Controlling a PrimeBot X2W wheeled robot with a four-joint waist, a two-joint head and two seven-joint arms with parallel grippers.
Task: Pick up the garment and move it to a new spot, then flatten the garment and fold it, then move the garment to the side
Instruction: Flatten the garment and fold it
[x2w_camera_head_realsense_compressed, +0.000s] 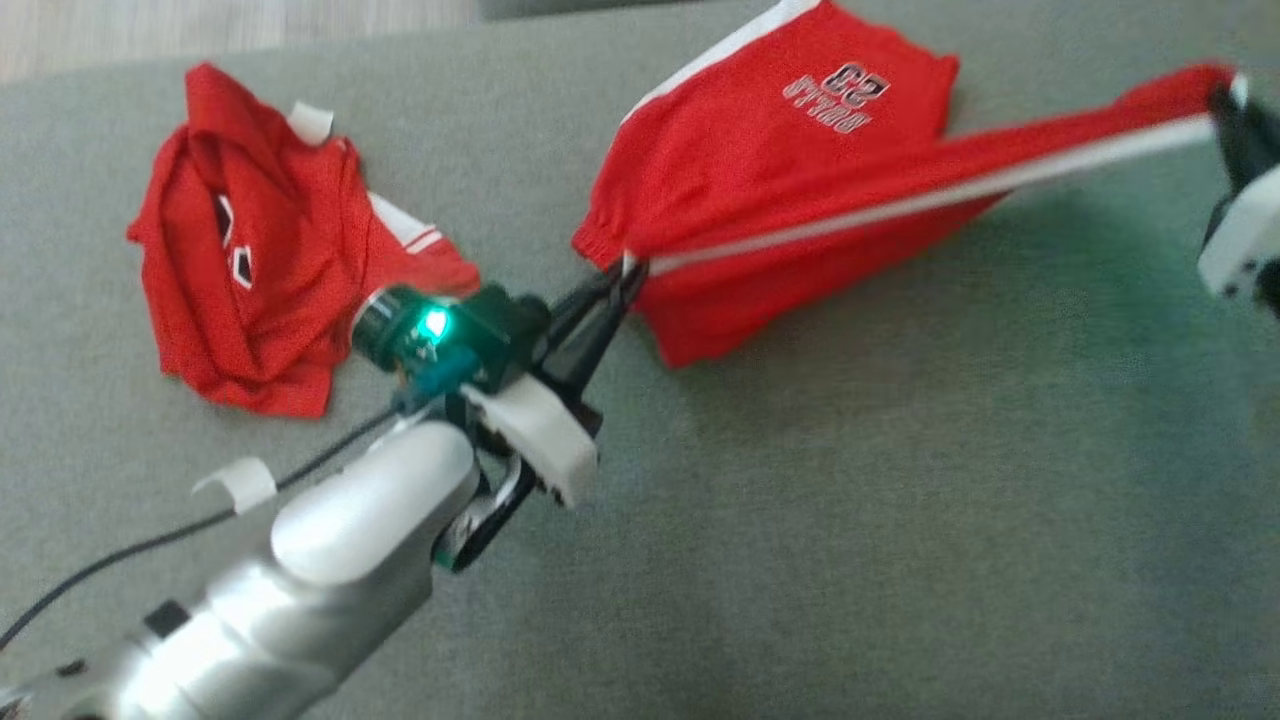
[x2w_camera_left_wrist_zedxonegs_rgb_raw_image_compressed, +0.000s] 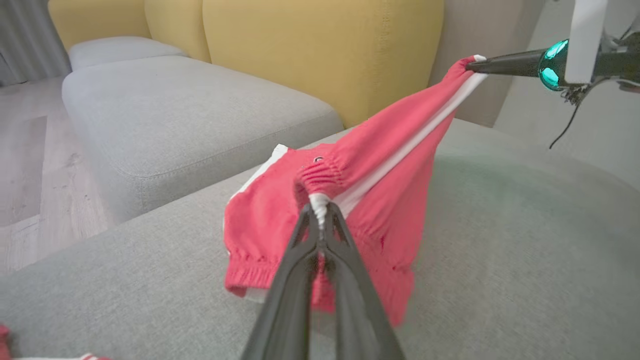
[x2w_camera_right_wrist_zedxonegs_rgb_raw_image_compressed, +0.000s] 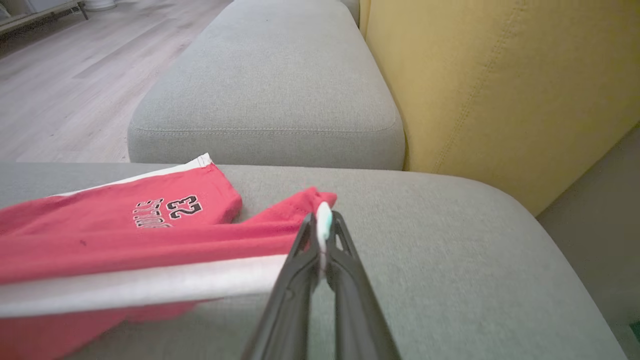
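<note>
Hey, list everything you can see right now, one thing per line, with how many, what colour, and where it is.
shorts: one, red with a white side stripe and a 23 print, stretched between both hands, partly resting on the near cushion
crumpled garment: one, red with white trim, on the near cushion at the robot's left
near cushion: one, grey, under both garments
far cushion: one, grey, beyond the near one
backrest: one, yellow, beside the far cushion
floor: pale wood, past the cushions
left hand: one, dark fingers, shut on the shorts' waistband
right hand: one, dark fingers, shut on the stripe's far end
</note>
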